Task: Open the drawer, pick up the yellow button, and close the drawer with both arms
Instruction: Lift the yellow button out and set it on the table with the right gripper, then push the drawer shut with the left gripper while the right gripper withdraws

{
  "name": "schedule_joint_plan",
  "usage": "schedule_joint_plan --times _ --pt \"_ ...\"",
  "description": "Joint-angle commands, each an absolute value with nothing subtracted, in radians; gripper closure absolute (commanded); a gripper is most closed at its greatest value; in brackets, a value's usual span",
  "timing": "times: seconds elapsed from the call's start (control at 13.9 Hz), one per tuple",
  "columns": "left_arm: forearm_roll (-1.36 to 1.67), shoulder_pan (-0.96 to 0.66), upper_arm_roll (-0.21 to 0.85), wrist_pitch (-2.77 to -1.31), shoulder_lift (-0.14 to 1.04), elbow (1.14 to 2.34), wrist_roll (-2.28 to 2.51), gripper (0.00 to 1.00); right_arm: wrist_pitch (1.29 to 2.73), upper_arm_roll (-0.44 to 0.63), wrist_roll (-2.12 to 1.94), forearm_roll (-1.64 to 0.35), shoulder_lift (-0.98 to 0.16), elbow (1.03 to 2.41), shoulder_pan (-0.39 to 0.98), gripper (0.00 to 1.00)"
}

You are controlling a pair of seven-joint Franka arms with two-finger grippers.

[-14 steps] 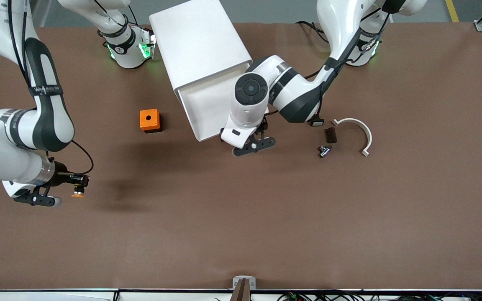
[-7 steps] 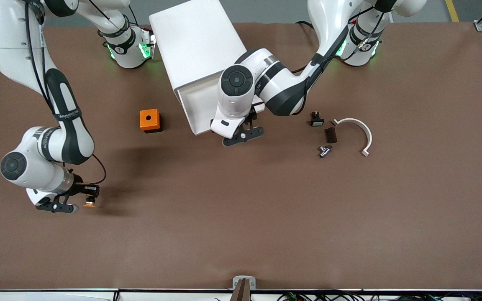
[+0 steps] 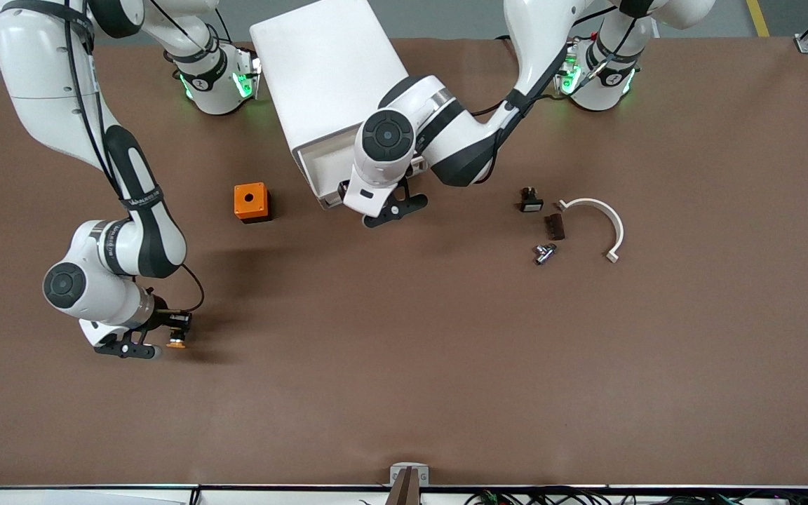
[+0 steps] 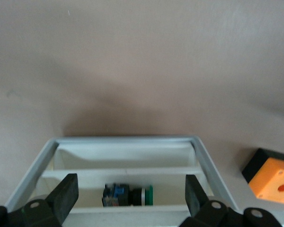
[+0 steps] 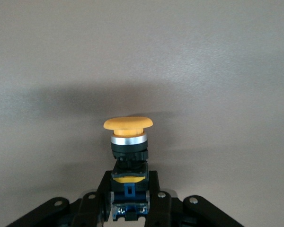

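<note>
The white cabinet [image 3: 334, 77] stands at the robots' edge of the table. Its top drawer [image 3: 316, 172] sticks out only a little. My left gripper [image 3: 386, 209] is open at the drawer's front edge. In the left wrist view the gripper [image 4: 131, 208] straddles the white tray [image 4: 125, 140], its fingers [image 4: 66, 197] wide apart. My right gripper [image 3: 165, 344] is low over the table toward the right arm's end, shut on the orange-capped button [image 3: 177, 343]. The right wrist view shows the button [image 5: 128, 137] held by its black-and-blue body in the gripper [image 5: 128, 198], its cap pointing away.
An orange box with a hole [image 3: 250, 202] sits beside the drawer and also shows in the left wrist view [image 4: 270, 176]. A green-capped button [image 4: 128, 195] lies in the tray. A black button [image 3: 531, 201], a dark block [image 3: 553, 226], a metal part [image 3: 543, 252] and a white curved bracket [image 3: 600, 221] lie toward the left arm's end.
The left gripper has moved toward the cabinet and the drawer has slid most of the way in. The right gripper, still holding the button, has moved toward the table's middle and lower.
</note>
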State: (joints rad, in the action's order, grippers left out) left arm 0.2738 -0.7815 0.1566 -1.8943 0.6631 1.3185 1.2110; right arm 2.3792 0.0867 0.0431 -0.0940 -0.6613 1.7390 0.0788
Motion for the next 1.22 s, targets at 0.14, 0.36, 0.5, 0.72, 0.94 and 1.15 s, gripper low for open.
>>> schedule_joint_plan --times 0.14,0.36,0.5,0.72,0.94,1.15 --pt "0.383 -0.804 0.16 -1.893 0.652 1.359 1.275 0.01 2.37 0.086 0.032 -0.1 -0.664 1.71 0.08 0.0" --pt "0.457 -0.807 0.161 -1.893 0.653 1.367 1.279 0.0 2.269 0.087 0.025 -0.097 -0.641 1.687 0.074 0.0" --pt "0.543 -0.804 0.161 -1.893 0.657 1.368 1.281 0.01 2.141 0.087 0.035 -0.097 -0.562 1.68 0.077 0.0" --pt "0.601 -0.801 0.161 -1.894 0.658 1.376 1.285 0.0 1.95 0.087 0.031 -0.092 -0.427 1.677 0.075 0.0" --pt "0.604 -0.801 0.16 -1.894 0.66 1.379 1.285 0.01 1.768 0.094 0.017 -0.08 -0.287 1.664 0.069 0.0" --pt "0.577 -0.804 0.153 -1.896 0.658 1.378 1.27 0.0 1.573 0.094 0.017 0.015 -0.242 1.562 0.052 0.0"
